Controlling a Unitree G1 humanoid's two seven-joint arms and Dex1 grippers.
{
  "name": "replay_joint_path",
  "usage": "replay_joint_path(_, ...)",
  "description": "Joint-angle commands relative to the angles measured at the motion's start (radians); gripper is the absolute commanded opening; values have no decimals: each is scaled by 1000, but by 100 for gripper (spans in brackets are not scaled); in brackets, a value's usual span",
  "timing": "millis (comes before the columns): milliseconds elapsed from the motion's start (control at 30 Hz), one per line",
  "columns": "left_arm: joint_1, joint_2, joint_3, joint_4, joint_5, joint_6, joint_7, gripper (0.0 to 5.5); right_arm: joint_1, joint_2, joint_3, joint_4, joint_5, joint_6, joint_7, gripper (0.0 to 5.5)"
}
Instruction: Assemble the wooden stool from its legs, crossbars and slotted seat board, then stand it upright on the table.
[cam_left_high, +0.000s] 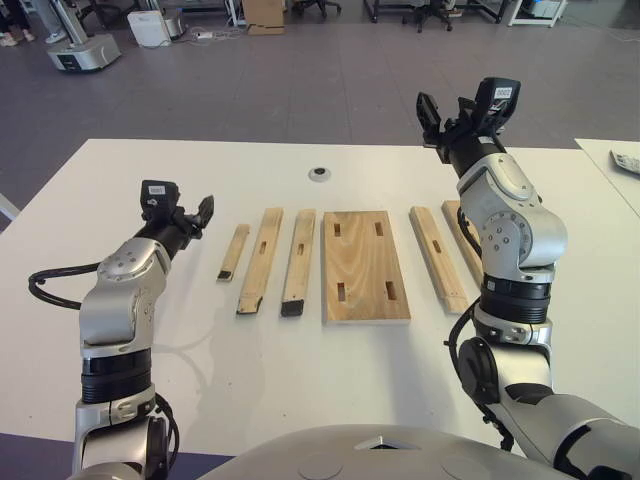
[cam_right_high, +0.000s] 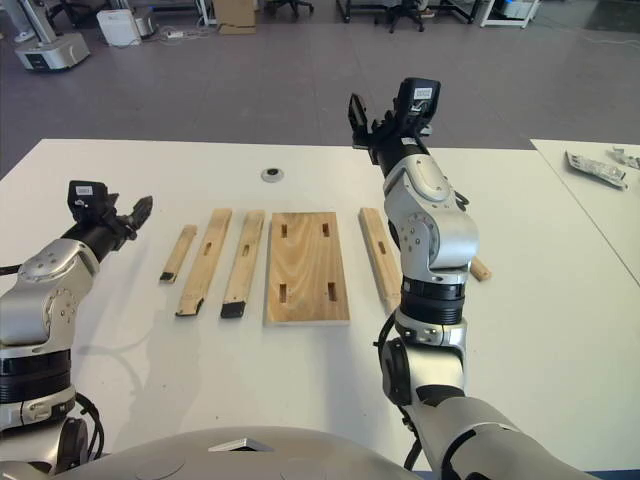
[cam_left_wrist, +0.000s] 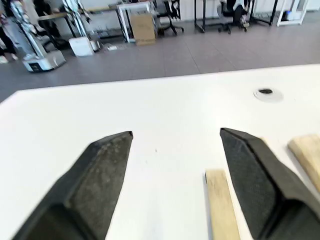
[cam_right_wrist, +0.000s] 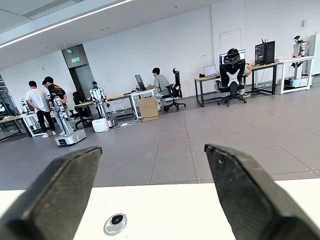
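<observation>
**Stool parts unassembled**

Seat board (cam_left_high: 365, 265) is lying flat on the table (cam_left_high: 560, 290), 3 wooden strips (cam_left_high: 261, 259) left of it, 2 right. Left gripper (cam_left_high: 203, 213) is hovering near the shortest strip (cam_left_high: 233, 251), and right gripper (cam_left_high: 446, 112) is pointing forward. Both are gaping wide, empty.

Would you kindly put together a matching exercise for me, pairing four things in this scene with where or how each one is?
Column one:
1. seat board
2. left claw
3. right claw
4. round fitting

Column two:
A. open, raised high above the table
B. lying flat, with wooden strips on both sides
C. set in the table, beyond the wooden parts
D. open, low beside the shortest strip

Pairs: 1-B, 2-D, 3-A, 4-C
</observation>
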Motion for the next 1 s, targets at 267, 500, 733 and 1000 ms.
replay_joint_path(267, 128, -13, -60, 9, 2, 58, -40, 320, 35, 16, -10, -46, 12, 30, -27, 386)
replay_joint_path(500, 174, 0, -127, 108, 56, -4, -72, 320, 44, 29, -13, -56, 12, 40, -37, 386)
replay_joint_path(733, 143, -31, -164, 353, 94, -149, -85, 230, 34, 29, -10, -42, 10, 36, -26, 386)
replay_joint_path(1000, 179, 9, -188, 409, 108, -223, -144, 129, 33, 31, -7, -41, 9, 41, -26, 386)
